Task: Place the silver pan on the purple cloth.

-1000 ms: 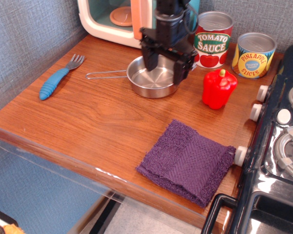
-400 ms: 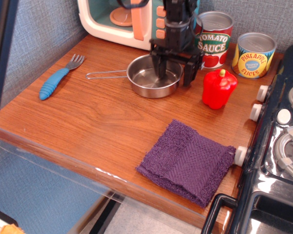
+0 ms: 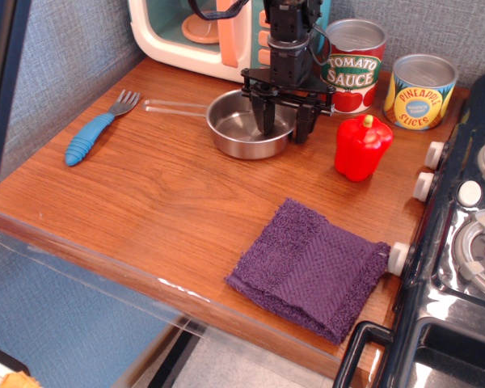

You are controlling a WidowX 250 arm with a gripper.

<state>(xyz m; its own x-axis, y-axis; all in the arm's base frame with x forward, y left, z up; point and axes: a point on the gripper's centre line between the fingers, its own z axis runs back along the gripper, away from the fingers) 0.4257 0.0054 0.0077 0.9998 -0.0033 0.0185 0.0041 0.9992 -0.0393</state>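
The silver pan [image 3: 238, 133] is at the back middle of the wooden counter, and its thin wire handle [image 3: 174, 107] points left. My gripper [image 3: 285, 125] comes straight down onto the pan's right rim. One finger is inside the pan and the other outside, not yet closed on the rim. The pan still sits flat on the counter. The purple cloth [image 3: 311, 267] lies flat near the front right edge of the counter, well apart from the pan and bare.
A tomato sauce can [image 3: 353, 65] and a pineapple can [image 3: 420, 90] stand behind the pan. A red toy pepper [image 3: 361, 147] is just right of it. A blue fork [image 3: 93, 133] lies at the left, a toy microwave [image 3: 190, 32] at the back and a stove [image 3: 469, 242] on the right.
My gripper shifted to the pan's right rim and began closing on it. The pan's handle has swung back, and the pan has moved slightly.
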